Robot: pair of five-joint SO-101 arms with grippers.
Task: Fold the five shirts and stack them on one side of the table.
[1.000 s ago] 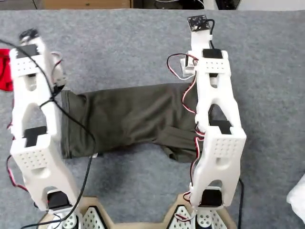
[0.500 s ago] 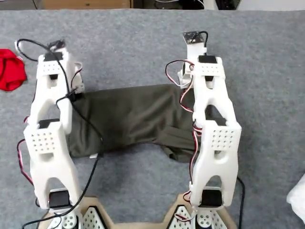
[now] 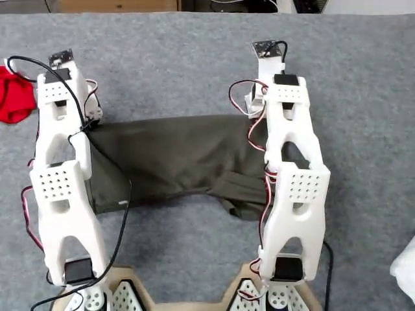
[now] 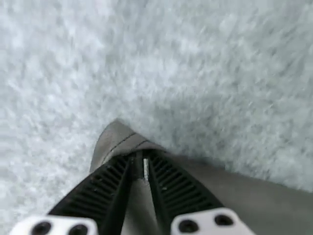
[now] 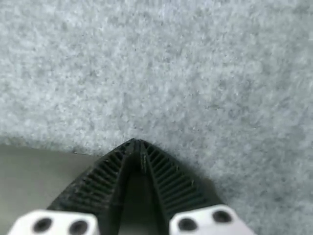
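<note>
At the middle of the grey table (image 3: pixel 162 58), a dark olive shirt (image 3: pixel 175 155), folded into a wide band from 9 to 3 o'clock, with a rumpled flap sticking out at its 5 o'clock corner. Along the band's 9 o'clock end, the left arm (image 3: pixel 58 188); over its 3 o'clock end, the right arm (image 3: pixel 292 162). At the 10 o'clock corner, the left gripper (image 4: pixel 139 157), clenched on that corner, a tongue of cloth poking out past the fingertips. At the 2 o'clock corner, the right gripper (image 5: pixel 138 146), fingers pressed tip to tip, tips over bare carpet just beside the shirt's edge; no telling of cloth caught between them or not. At the table's 9 o'clock edge, well apart from the shirt, a red cloth (image 3: pixel 14 97). At the 4 o'clock edge, something white (image 3: pixel 405 262).
</note>
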